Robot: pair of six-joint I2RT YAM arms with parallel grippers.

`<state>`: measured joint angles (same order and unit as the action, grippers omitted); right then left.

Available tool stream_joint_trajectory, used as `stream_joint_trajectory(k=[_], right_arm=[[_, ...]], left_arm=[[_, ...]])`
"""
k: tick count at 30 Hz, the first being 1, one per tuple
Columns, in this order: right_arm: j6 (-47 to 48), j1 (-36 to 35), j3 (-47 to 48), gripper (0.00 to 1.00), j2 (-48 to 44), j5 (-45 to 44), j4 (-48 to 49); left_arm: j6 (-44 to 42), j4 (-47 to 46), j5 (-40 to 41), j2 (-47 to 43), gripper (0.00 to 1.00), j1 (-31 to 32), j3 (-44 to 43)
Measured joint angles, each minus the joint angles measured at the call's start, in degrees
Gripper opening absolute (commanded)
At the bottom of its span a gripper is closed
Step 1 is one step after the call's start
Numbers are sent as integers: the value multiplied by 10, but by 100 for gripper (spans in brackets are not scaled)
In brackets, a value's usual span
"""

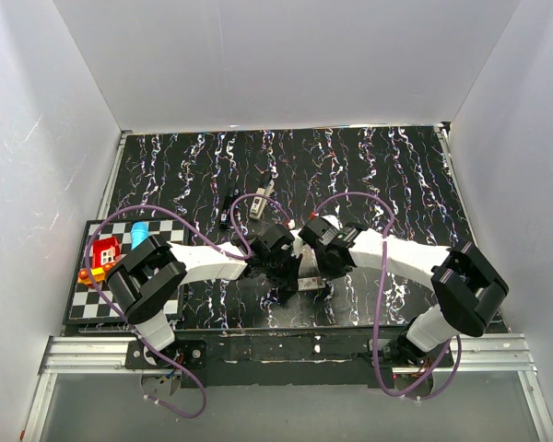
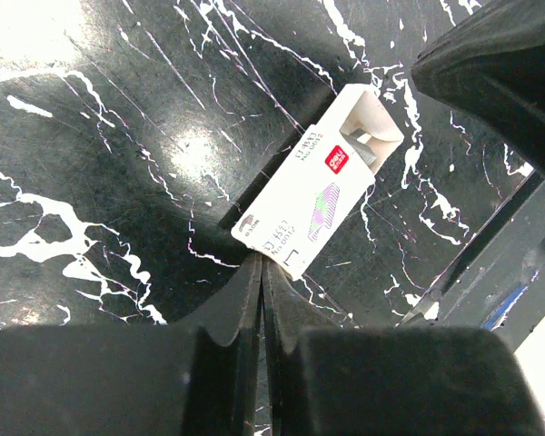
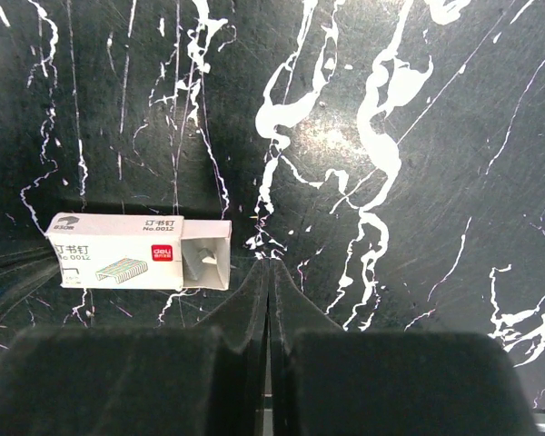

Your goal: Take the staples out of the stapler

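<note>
A slim dark object that looks like the stapler [image 1: 228, 214] lies on the black marbled mat behind the arms, seen only in the top view and too small to tell details. A small pale block [image 1: 258, 204] lies beside it. My left gripper [image 2: 262, 262] is shut and empty, its tips touching the end of a white staple box [image 2: 313, 186] whose drawer is slid out. My right gripper [image 3: 271, 262] is shut and empty, just right of the same box [image 3: 136, 252]. In the top view both grippers [image 1: 288, 276] [image 1: 315, 270] meet over the box [image 1: 311, 283].
A checkered board [image 1: 92, 299] at the left holds a red toy house [image 1: 104, 249] and a blue cylinder [image 1: 140, 232]. White walls enclose the mat on three sides. A metal rail [image 1: 286, 350] runs along the near edge.
</note>
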<state>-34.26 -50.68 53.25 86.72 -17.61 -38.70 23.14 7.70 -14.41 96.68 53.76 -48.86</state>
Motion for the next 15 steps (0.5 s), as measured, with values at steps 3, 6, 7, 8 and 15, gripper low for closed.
stream_joint_trajectory(k=[3,6,7,8,15], right_arm=[[-1,3,-5,1,0,2,3],[-1,11,-10,1,0,12,7],[-1,15,-12,1,0,16,10],[-1,18,-16,1,0,20,14],[-1,33,-35,1,0,44,30]], left_arm=[[0,0,0,0,0,0,0],[0,0,0,0,0,0,0],[0,0,0,0,0,0,0],[0,0,0,0,0,0,0],[0,0,0,0,0,0,0]])
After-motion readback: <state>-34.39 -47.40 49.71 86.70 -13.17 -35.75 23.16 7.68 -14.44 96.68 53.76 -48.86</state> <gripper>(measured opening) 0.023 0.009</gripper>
